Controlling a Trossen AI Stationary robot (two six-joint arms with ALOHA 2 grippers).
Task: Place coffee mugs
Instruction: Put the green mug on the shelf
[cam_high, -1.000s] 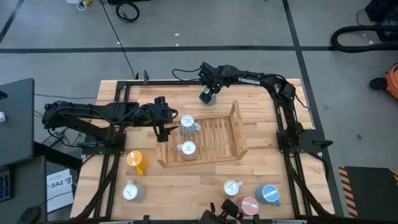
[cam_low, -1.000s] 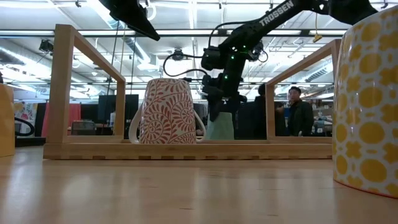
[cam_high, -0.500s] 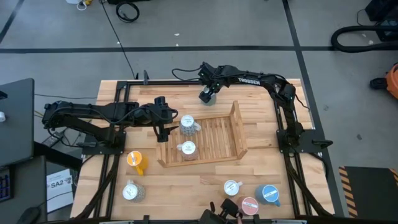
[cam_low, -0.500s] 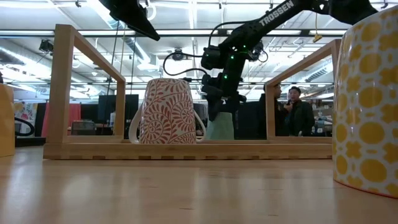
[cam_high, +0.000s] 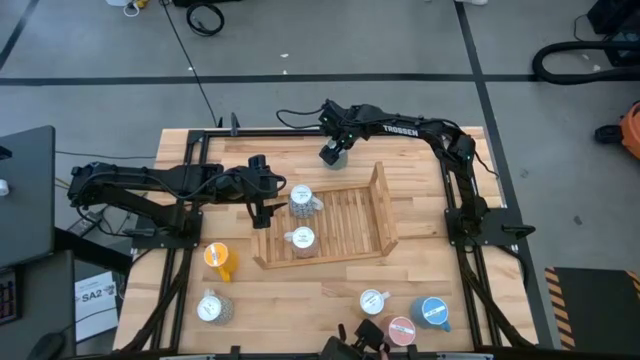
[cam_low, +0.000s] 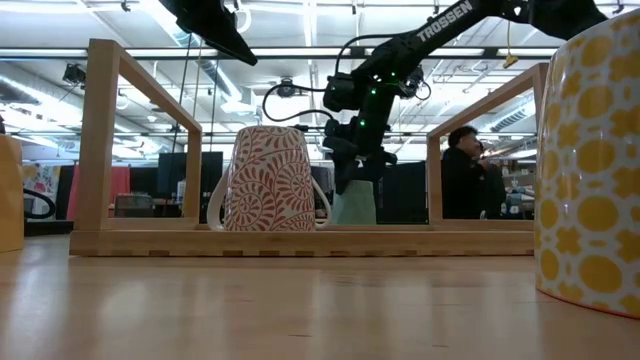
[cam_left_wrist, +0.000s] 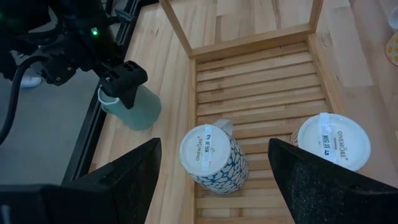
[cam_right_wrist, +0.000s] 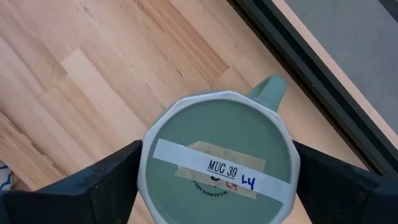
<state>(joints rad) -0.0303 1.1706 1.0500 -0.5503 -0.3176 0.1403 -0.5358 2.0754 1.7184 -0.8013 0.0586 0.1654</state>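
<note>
A pale green coffee mug (cam_right_wrist: 217, 155) stands upside down on the table near its far edge, a taped label on its base and its handle (cam_right_wrist: 270, 90) pointing to the table edge. My right gripper (cam_high: 333, 152) is over it, open, one finger at each side. Two more mugs, blue-patterned (cam_left_wrist: 210, 155) and red-patterned (cam_left_wrist: 331, 142), stand upside down on the slats of the wooden rack (cam_high: 350, 225). My left gripper (cam_high: 262, 196) hovers open above the rack's left end and touches nothing. My right gripper comes at the green mug from above, slanting down. Its fingers (cam_right_wrist: 106, 180) stand close beside the wall on two opposite sides, just below the upturned base. I cannot tell whether they touch it. The mug stands rim down on the table (cam_right_wrist: 93, 93).
At the near side stand an orange mug (cam_high: 218, 258), a speckled one (cam_high: 211, 308), a white one (cam_high: 372, 300), a pink one (cam_high: 400, 328) and a blue one (cam_high: 432, 312). The rack has tall frame ends (cam_low: 140, 140). A person (cam_low: 462, 185) is behind the table.
</note>
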